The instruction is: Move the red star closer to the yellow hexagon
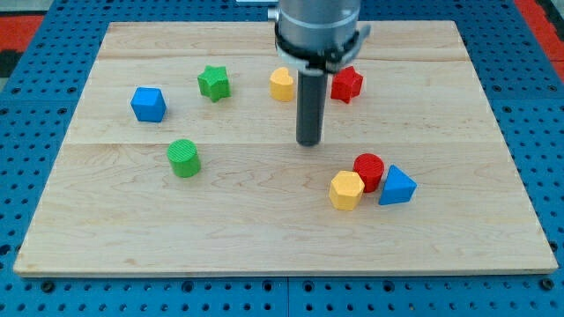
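- At the view's bottom, the front edge of the wooden board [282, 260] is seen, laid on a blue perforated surface [264, 299].
- Just above that, toward the view's right, a tight cluster of three blocks is noted: the yellow hexagon [346, 190] at the cluster's left, the red cylinder [368, 171] touching it at the upper right, and the blue triangle [397, 186] at the right, touching the red cylinder.
- Toward the view's left, at a similar depth, the green cylinder [184, 158] is recorded standing alone, well apart from the cluster.
- Near the board's middle, my tip [308, 143] is seen resting on the wood, above and to the left of the yellow hexagon, with bare board between them. No block is touched by it.
- No fingers are carried by the arm; only a straight dark rod is fitted, so nothing is grasped or clenched.
- Farther back at the left, the blue cube [148, 104] is noted near the board's left side.
- In the far row, the green star [213, 83], the yellow heart-like block [281, 84] and the red star [346, 84] are set out from left to right.
- The red star is located just right of the rod's shaft, above and to the right of my tip, and well apart from the yellow hexagon, almost straight above it in the view.
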### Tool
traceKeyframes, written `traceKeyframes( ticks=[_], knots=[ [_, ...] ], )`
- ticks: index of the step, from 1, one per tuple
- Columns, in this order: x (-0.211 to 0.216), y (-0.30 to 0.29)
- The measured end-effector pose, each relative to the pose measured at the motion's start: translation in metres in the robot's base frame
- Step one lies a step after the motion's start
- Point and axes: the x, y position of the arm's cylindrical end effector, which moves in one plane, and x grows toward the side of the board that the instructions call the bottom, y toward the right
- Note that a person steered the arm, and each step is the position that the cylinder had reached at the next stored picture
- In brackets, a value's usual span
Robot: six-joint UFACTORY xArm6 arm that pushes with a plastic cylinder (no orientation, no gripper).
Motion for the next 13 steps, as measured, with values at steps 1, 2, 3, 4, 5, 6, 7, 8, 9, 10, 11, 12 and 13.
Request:
traceKeyframes(
  ticks=[1, 2, 3, 4, 5, 6, 7, 8, 9, 10, 11, 12, 13],
  knots=[
    [-0.03, 0.025],
    [-0.039, 0.104],
    [-0.071, 0.143],
    [-0.122, 0.142],
    [-0.122, 0.118],
    [-0.111, 0.079],
    [-0.093, 0.046],
    [-0.077, 0.024],
    [-0.052, -0.007],
    [-0.044, -0.016],
    [-0.038, -0.009],
    [-0.006, -0.006],
    [0.021, 0.001]
  ],
)
